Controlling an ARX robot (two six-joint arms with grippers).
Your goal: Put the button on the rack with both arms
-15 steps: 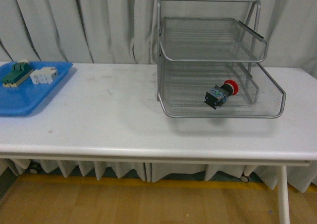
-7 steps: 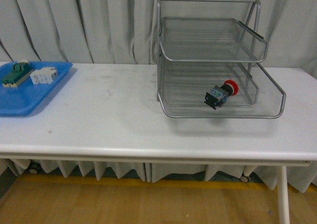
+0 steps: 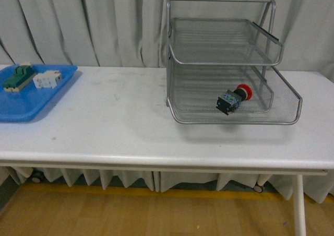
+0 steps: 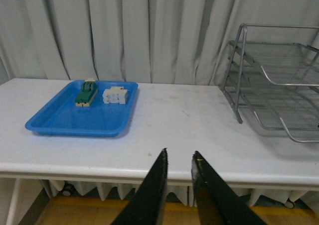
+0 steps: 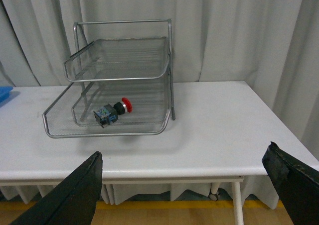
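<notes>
Left end effector (image 4: pixel 180 154): two dark fingers (image 4: pixel 154 190) only slightly apart with a narrow slit of bench showing between them; nothing in the grip; it hangs off the near edge of the bench, touching nothing.
Right end effector (image 5: pixel 183 153): spread wide, one dark finger (image 5: pixel 75 195) at each lower corner of the right wrist view; nothing in the grip; it hangs clear of the near edge of the bench.
Arms in the front view: neither shows.
Button (image 3: pixel 233 98) (image 5: pixel 112 111): lies on its side on the mesh in the lower part of the rack, beneath the top tier; red cap points toward the back right, dark body toward the front left; which of the two lower tiers carries it cannot be told.
Rack (image 3: pixel 235 122) (image 5: pixel 107 134) (image 4: pixel 279 26): silver wire mesh with a tubular frame, standing upright on the right half of the bench; top tier bare.
Bench (image 3: pixel 115 126): white, with a few faint marks in the middle stretch between rack and tray.
Blue tray (image 3: pixel 21 110) (image 4: pixel 75 130): flat on the bench's far left, well apart from the rack.
Green-and-cream switch (image 3: pixel 17 77) (image 4: pixel 86 92): in the tray's back part.
White component (image 3: pixel 46 79) (image 4: pixel 114 95): just beside the switch, on the side nearer the rack.
Curtain (image 3: pixel 78 27): pale, pleated, hanging behind everything.
</notes>
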